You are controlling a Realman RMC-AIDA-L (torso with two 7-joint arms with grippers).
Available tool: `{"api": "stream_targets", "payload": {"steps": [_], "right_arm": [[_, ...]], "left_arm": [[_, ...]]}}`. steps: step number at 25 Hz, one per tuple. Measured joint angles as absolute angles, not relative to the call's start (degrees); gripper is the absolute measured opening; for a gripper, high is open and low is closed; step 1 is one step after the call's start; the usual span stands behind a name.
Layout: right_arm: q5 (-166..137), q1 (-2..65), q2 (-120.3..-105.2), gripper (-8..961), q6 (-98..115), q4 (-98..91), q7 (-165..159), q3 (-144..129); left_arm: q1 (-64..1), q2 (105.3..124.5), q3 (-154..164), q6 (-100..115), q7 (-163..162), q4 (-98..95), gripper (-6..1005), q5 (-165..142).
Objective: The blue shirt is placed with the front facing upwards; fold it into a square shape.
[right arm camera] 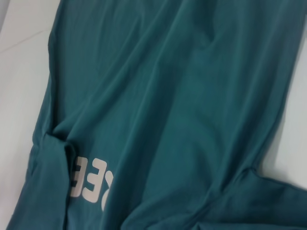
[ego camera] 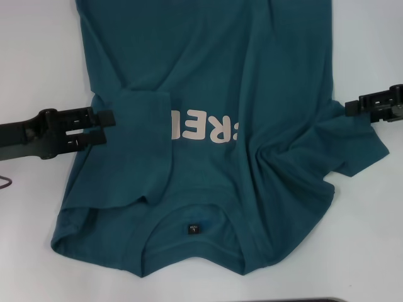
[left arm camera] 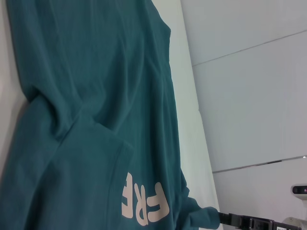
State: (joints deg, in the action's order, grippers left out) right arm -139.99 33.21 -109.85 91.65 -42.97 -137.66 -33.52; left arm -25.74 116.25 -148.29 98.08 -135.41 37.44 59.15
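The blue shirt (ego camera: 252, 75) lies front up on the white table, its collar and dark neck label (ego camera: 192, 228) towards me. Its left sleeve (ego camera: 135, 151) is folded inward over the chest and hides part of the pale letters (ego camera: 208, 129). My left gripper (ego camera: 104, 126) is open and empty at the shirt's left edge, beside the folded sleeve. My right gripper (ego camera: 351, 107) is at the shirt's right edge, shut on cloth above the right sleeve (ego camera: 352, 148), and creases run towards it. The left wrist view shows this gripper (left arm camera: 240, 221) with cloth drawn to a point at its tip.
The white table (ego camera: 38, 56) lies bare on both sides of the shirt. A thin dark hook-like thing (ego camera: 5, 182) shows at the left edge. A dark strip (ego camera: 302, 300) runs along the table's near edge. Pale wall panels (left arm camera: 249, 96) stand beyond the table.
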Motion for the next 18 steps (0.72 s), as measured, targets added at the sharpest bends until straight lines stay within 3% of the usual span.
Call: {"api": "stream_targets", "payload": {"steps": [18], "right_arm": [[-143.3,34.8,-110.38,744,88.6,-43.2,-136.1,-34.7]], "left_arm": [[-25.6,116.37,-148.2,97.8,-135.6,37.4,687,59.2]]}}
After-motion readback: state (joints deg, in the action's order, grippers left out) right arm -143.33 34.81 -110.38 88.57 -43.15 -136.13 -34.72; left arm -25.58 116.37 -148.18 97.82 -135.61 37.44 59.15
